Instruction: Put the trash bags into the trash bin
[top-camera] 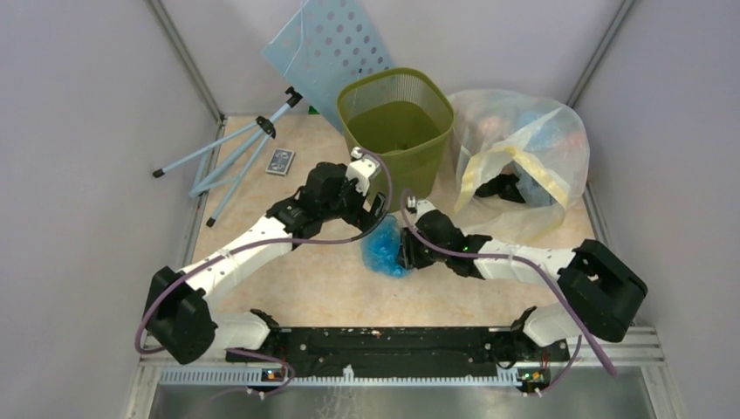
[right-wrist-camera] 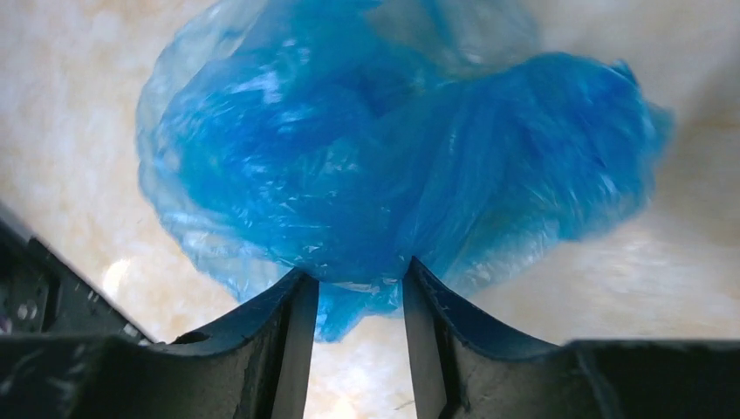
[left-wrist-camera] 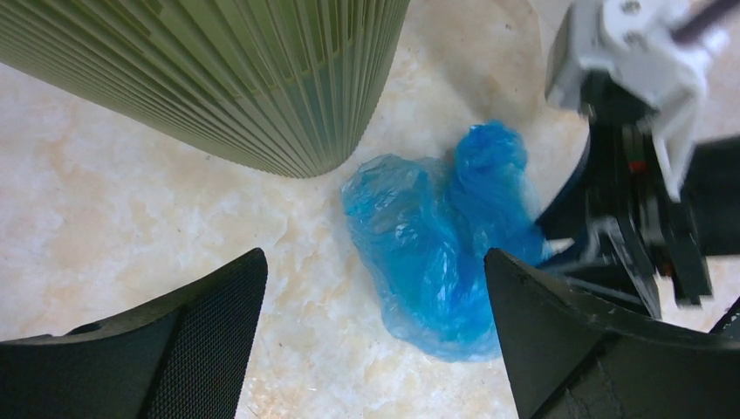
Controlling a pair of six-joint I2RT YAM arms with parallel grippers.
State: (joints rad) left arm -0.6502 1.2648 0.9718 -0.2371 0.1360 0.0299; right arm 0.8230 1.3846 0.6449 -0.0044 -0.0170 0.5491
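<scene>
A pale, marbled beige table (top-camera: 314, 292) is filling the floor of a booth, with plain grey walls closing it in on three sides and metal posts running up the far corners. A perforated light-blue panel (top-camera: 336, 42) is leaning in the far corner at about 11 o'clock from the table's middle. A tripod (top-camera: 234, 150) is lying at 10 o'clock, with a small dark card (top-camera: 280, 161) just beside it.

The trash bin (top-camera: 397, 122) is standing upright at 12 o'clock, its mouth facing up. A large clear bag (top-camera: 524, 148) stuffed with coloured items is sitting just beside the bin, at its 3 o'clock.

The trash bag (top-camera: 384, 249) is lying crumpled on the table, near the bin's base at its 6 o'clock. In the overhead view its long axis is running roughly from 12 to 6 o'clock, though the crumpling is making neither end distinct.

The right gripper (right-wrist-camera: 353, 284) is reaching in from the bag's 3 o'clock, its fingers drawn narrow around a gather of the blue plastic. The left gripper (left-wrist-camera: 375, 262) is hovering above the bag with its fingers spread wide, gripping nothing.
</scene>
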